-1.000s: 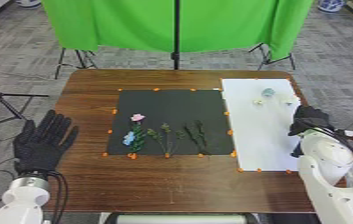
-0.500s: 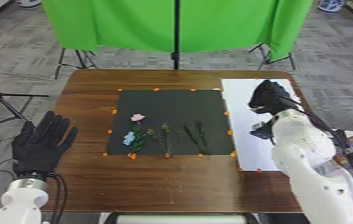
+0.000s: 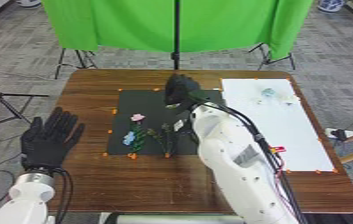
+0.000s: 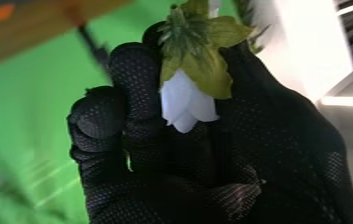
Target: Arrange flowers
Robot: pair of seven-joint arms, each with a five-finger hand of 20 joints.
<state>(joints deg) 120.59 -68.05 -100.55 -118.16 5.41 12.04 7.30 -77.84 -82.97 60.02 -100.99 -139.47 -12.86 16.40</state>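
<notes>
Over the upper part of the black mat (image 3: 141, 100), my right hand (image 3: 180, 90) hangs in the head view. In the right wrist view the right hand (image 4: 146, 115) has its fingers curled round a white flower (image 4: 186, 102) with green leaves at its base. A pink flower (image 3: 137, 117), a blue flower (image 3: 129, 138) and thin green stems (image 3: 166, 140) lie on the mat's lower left and middle. Pale blue (image 3: 268, 92) and whitish blooms lie high on the white sheet (image 3: 288, 135). My left hand (image 3: 50, 142) is open with straight fingers, left of the mat.
Orange markers (image 3: 229, 132) line the mat and sheet on the brown table (image 3: 137, 187). The right forearm crosses the mat's right part and hides some of it. A green cloth (image 3: 119, 30) hangs on a stand behind the table.
My right hand has swung left from the white sheet to above the black mat, uncovering the blooms on the sheet. The left hand has shifted slightly right.
</notes>
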